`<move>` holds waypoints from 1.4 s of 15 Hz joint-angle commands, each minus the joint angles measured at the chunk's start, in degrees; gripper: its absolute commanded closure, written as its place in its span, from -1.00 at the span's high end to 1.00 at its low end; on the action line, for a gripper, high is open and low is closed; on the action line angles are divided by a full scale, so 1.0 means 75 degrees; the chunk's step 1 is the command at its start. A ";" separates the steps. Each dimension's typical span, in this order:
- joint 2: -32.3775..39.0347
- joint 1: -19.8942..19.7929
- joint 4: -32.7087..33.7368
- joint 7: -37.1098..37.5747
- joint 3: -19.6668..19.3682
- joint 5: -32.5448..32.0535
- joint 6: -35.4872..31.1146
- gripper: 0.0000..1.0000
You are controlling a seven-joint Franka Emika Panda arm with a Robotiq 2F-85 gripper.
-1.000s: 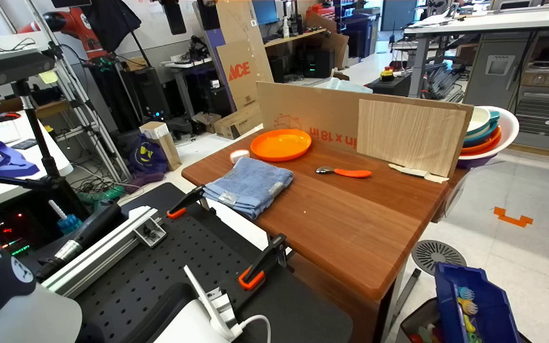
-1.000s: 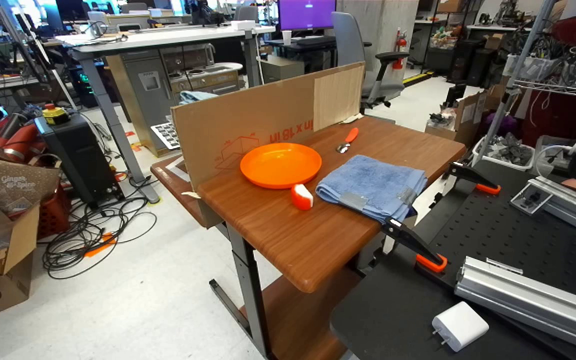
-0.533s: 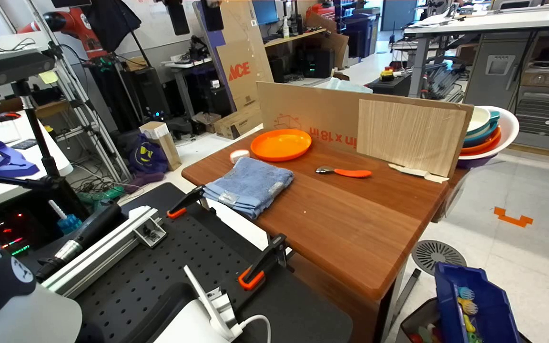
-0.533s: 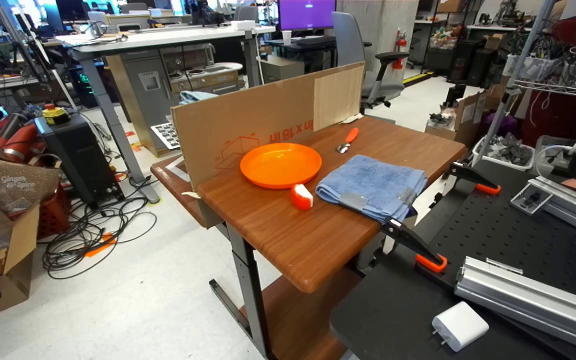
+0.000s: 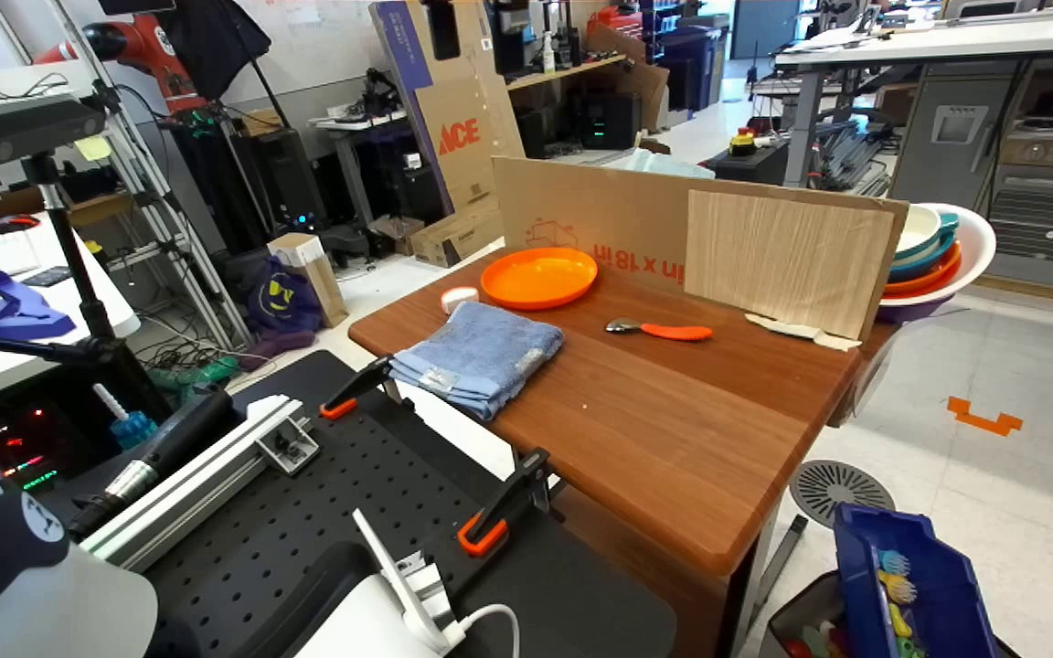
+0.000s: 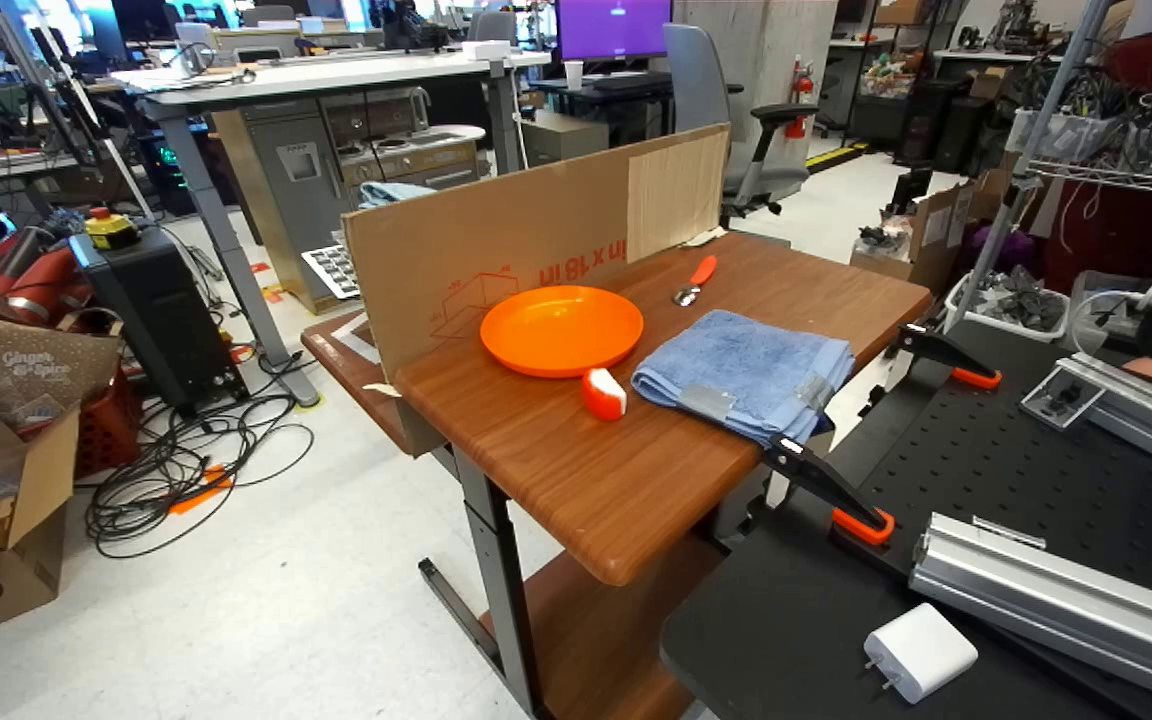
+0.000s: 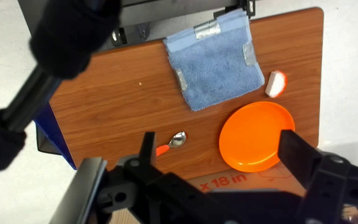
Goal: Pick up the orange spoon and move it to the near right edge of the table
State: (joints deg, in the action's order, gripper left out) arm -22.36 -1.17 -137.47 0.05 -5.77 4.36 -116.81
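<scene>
The orange spoon, with an orange handle and a shiny metal bowl, lies flat on the table, near the cardboard wall; it shows in both exterior views point(image 5: 673, 333) point(image 6: 704, 270). The wrist view shows its bowl and part of its handle point(image 7: 162, 150); my left-hand finger hides the rest. The table point(image 5: 664, 429) has a reddish-brown wooden top, also seen in the wrist view point(image 7: 110, 96). My gripper point(image 7: 218, 133) is open and empty, high above the table. Its two black fingers also hang at the top of an exterior view point(image 5: 477, 64), well apart from the spoon.
An orange plate point(image 5: 540, 277), a folded blue cloth point(image 5: 481, 352) and a small red-and-white object point(image 6: 604, 395) lie on the table. A cardboard wall point(image 5: 595, 206) stands along the far edge. Clamps point(image 5: 508, 503) and a black perforated board point(image 5: 371, 457) are at the robot's side.
In an exterior view the gripper's fingers have moved to the right along the top and slightly down. They stay open. The spoon and the other things on the table have not moved.
</scene>
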 commanded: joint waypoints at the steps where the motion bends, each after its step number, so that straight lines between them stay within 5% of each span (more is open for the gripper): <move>1: 0.0843 -0.0158 0.0528 0.0069 -0.0208 0.0777 -0.0525 1.00; 11: 0.3505 -0.0650 0.1979 0.0560 -0.0356 0.2282 -0.1885 1.00; 21: 0.5592 -0.0937 0.2858 0.1324 -0.0189 0.2752 -0.2968 1.00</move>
State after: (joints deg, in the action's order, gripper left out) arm 16.08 -6.89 -118.83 8.07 -8.49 22.84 -137.63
